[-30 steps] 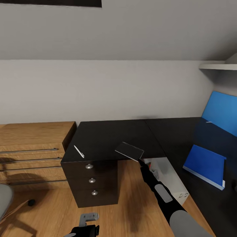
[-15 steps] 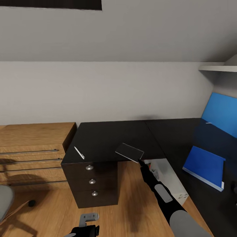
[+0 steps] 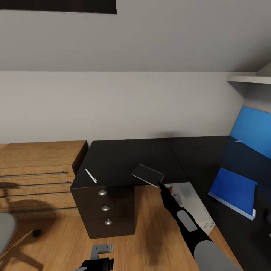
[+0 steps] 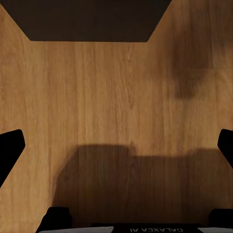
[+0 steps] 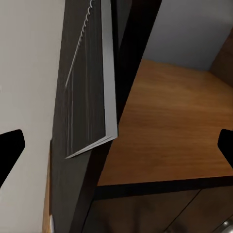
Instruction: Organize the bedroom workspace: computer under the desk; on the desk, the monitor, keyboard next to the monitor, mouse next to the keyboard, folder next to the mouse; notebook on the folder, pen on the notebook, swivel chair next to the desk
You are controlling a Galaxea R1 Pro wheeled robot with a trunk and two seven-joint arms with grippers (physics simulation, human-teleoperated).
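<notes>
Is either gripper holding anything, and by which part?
Nothing held. The right gripper is open at the near corner of the dark grey spiral notebook on the black desk; the left gripper is open over wood floor.

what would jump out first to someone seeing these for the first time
Probably the bright blue folder, lying on the right part of the glossy black desk near the blue back panel. Next, the right arm reaching to the desk's front edge, its pincer beside a dark notebook that overhangs the edge. A thin white pen lies at the desk's left end, above the drawers.
</notes>
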